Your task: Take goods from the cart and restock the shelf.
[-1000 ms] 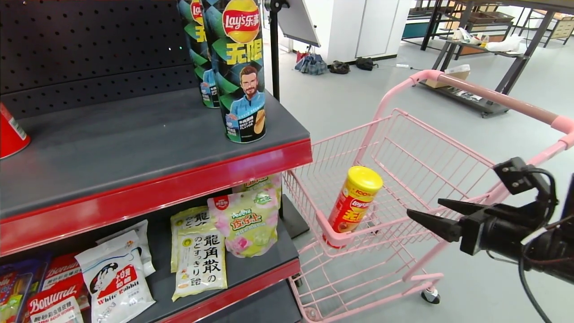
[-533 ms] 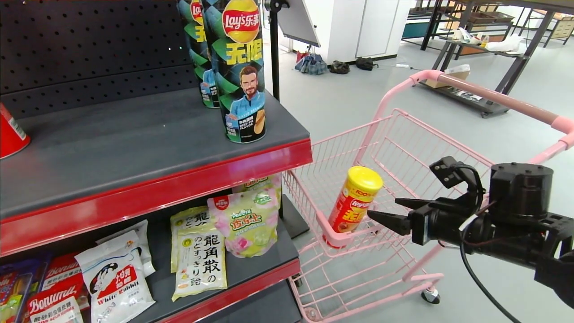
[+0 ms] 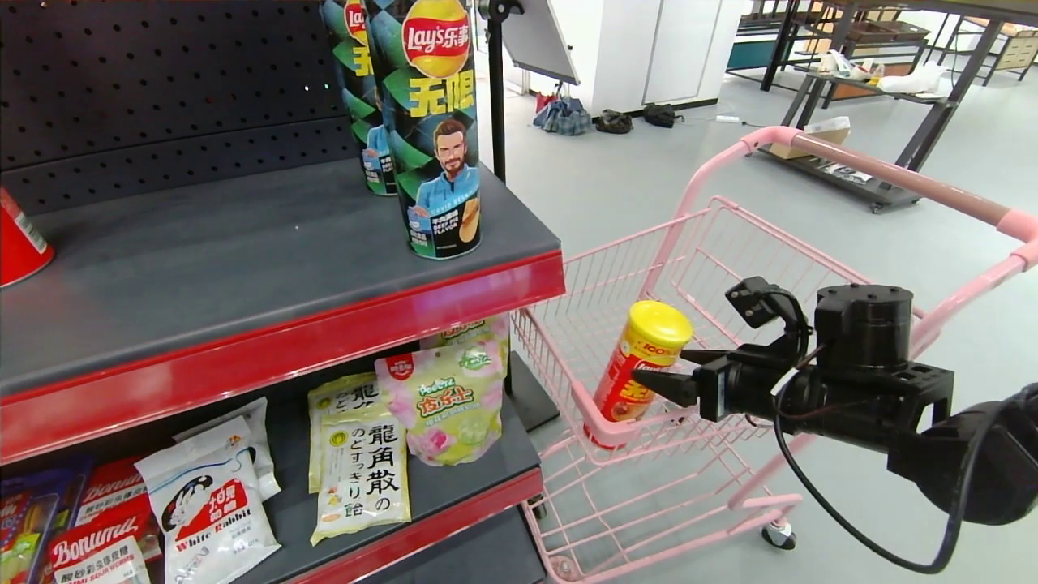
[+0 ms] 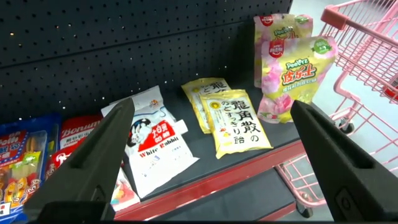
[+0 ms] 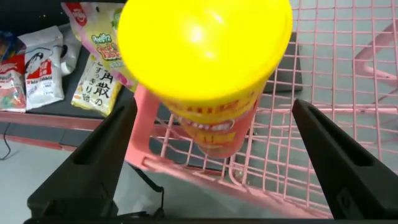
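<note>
Right gripper (image 3: 661,365) has come in from 3 o'clock, jaws open either side of the yellow can (image 3: 649,341), which leans in the cart (image 3: 884,173) corner beside the shelf (image 3: 243,251). Grasp looks next. Left gripper (image 4: 211,109) jaws open too.

The right arm has swung in from the right edge of the head view, across the pink cart (image 3: 892,174) toward the shelf. A second ago the right gripper (image 3: 669,367) hung near the cart's outer rim, well apart from the yellow-lidded chip can (image 3: 649,331). Now its spread jaws have reached the can's upper part and flank it; whether they touch it cannot be told.
</note>
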